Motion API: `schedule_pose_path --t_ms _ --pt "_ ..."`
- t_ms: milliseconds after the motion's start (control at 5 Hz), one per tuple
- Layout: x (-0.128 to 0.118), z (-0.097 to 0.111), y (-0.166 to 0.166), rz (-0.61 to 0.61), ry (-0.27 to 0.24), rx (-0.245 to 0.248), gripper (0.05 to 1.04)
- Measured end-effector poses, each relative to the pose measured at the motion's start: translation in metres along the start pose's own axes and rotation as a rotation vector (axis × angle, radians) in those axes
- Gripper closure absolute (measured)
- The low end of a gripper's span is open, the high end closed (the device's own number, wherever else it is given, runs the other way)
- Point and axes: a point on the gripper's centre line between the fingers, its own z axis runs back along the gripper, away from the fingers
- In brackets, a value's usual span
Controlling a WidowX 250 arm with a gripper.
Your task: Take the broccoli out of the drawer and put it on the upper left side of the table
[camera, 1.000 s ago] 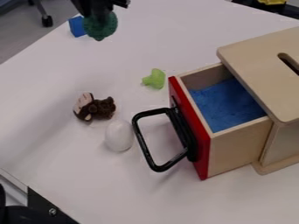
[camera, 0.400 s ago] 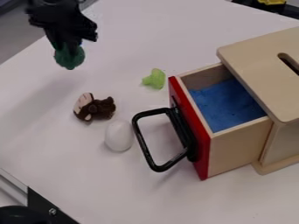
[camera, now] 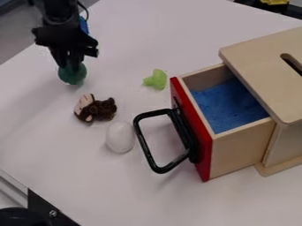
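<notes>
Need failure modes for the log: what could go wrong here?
The dark green, rounded toy broccoli, gripped near its top by the black two-finger end effector, may roll on release. The brown plush toy lies close by; a low sideways move could bump it. Retreating might clip the blue object partly behind the arm.

soft, diffuse light, faint shadows

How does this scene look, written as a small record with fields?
pincer: black metal-and-plastic pincer, upper left
held: dark green rounded toy, probably the broccoli
drawer: pale wooden drawer with red front, pulled open
drawer bottom: blue lining
loose on table: brown plush toy, white egg-shaped toy, light green toy
table contact of held toy: cannot tell
</notes>
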Motion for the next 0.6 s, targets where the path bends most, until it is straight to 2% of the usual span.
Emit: schedule_pose_path --t_ms 200,400,600 --pt "0.0005 -0.0017 -0.0023 -0.001 -0.002 -0.017 0.738" --pt "0.0022 0.0008 -0.0037 0.006 0.005 -0.042 0.433" --pt "-0.0015 0.0013 -0.0032 0.006 0.031 -0.043 0.145"
